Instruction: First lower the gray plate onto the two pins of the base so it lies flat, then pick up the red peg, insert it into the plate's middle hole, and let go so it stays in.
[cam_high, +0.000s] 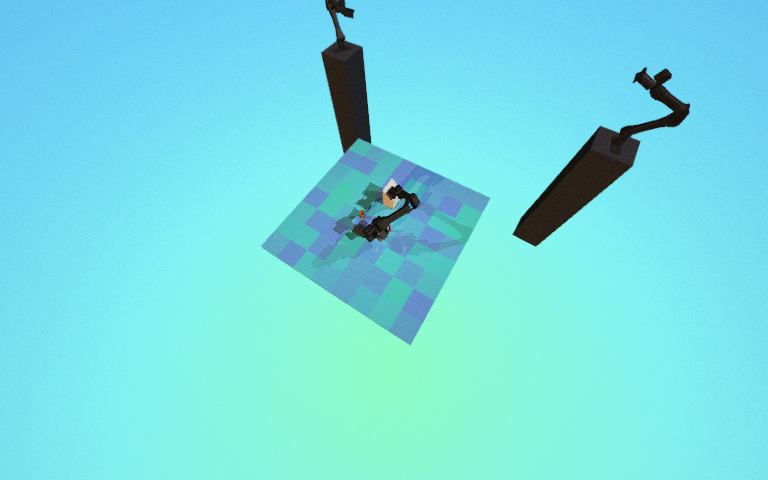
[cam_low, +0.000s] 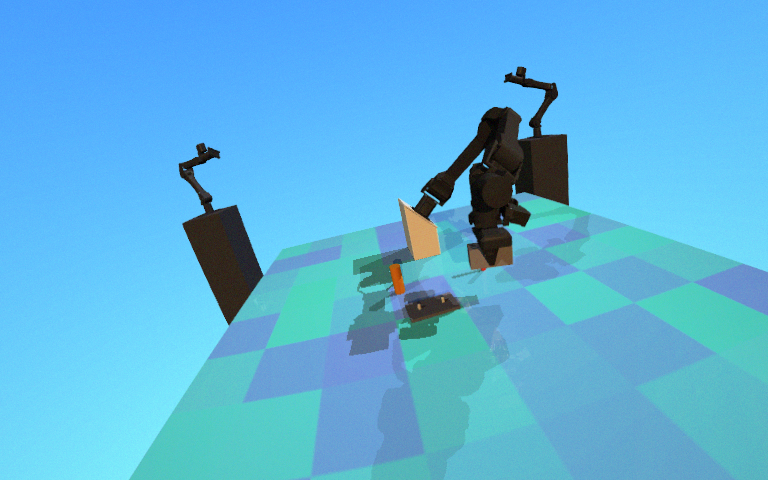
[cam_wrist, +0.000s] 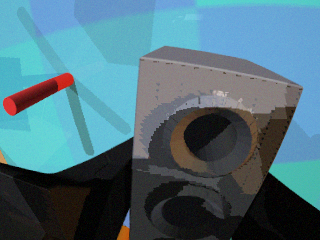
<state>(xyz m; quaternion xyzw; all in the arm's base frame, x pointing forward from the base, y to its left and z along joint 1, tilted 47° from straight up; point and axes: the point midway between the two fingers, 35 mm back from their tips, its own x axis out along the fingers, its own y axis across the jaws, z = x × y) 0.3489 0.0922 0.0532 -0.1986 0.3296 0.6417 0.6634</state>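
Note:
The gray plate (cam_low: 476, 258) (cam_wrist: 152, 82) is lifted off the table, with two of its round holes showing in the wrist view. My gripper (cam_low: 493, 259) (cam_wrist: 188, 145) is shut on it, one finger on each side. The dark base (cam_low: 431, 310) lies on the table with two short pale pins pointing up, in front and to the left of the held plate in the exterior view. The plate hides the base in the wrist view. The red peg (cam_high: 389, 228) (cam_wrist: 37, 94) stands upright on the table; in the exterior view the plate hides all but a bit of it.
An orange cylinder (cam_high: 362, 214) (cam_low: 397, 279) stands near the base. A tan and white wedge block (cam_high: 389, 199) (cam_low: 421, 237) stands behind it by my arm's foot. Two dark pillars (cam_high: 583, 186) (cam_low: 215, 249) carrying other arms rise beyond the checkered table (cam_high: 410, 305) (cam_low: 362, 435).

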